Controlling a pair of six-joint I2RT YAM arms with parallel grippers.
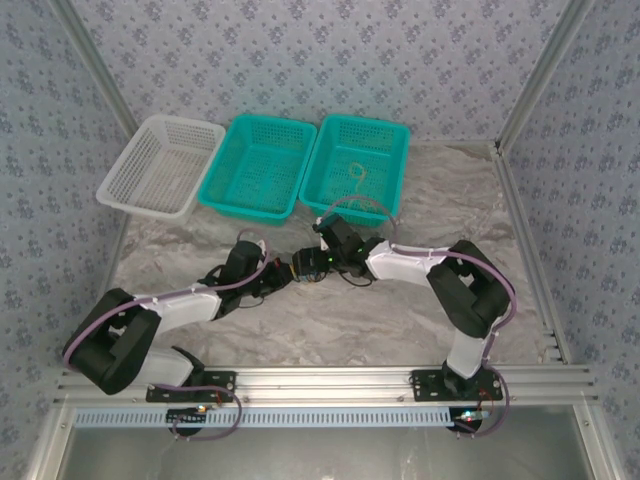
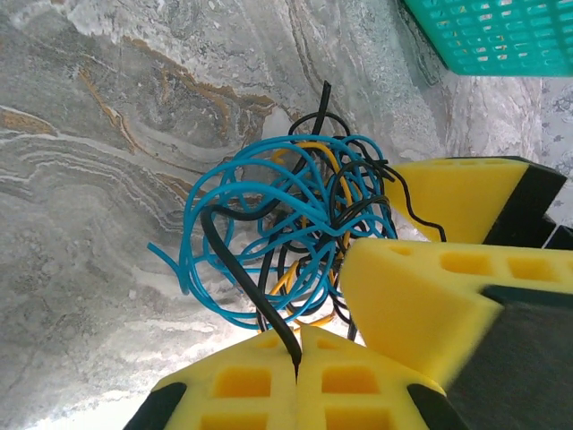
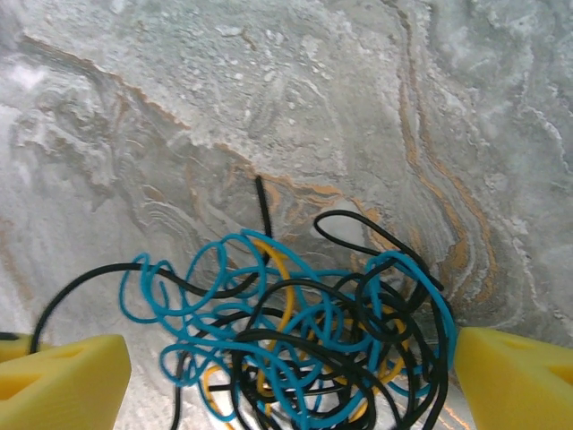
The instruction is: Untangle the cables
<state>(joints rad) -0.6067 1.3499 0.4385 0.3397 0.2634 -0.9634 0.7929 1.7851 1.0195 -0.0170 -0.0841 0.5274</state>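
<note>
While the left gripper (image 2: 298, 360) is clenched on one black cable (image 2: 255, 300), the right gripper (image 3: 291, 374) stands released; its jaws flank the tangled cables (image 3: 304, 340) on the marble tabletop (image 3: 269, 90).

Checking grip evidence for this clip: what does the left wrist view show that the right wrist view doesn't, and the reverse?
Left wrist view: the left gripper shut on one black strand of the cables, and a corner of a teal basket. Right wrist view: the tangle framed between the fingers of the open right gripper. Both: the blue, black and yellow tangle, the marbled table, and the right gripper's yellow fingers.
</note>
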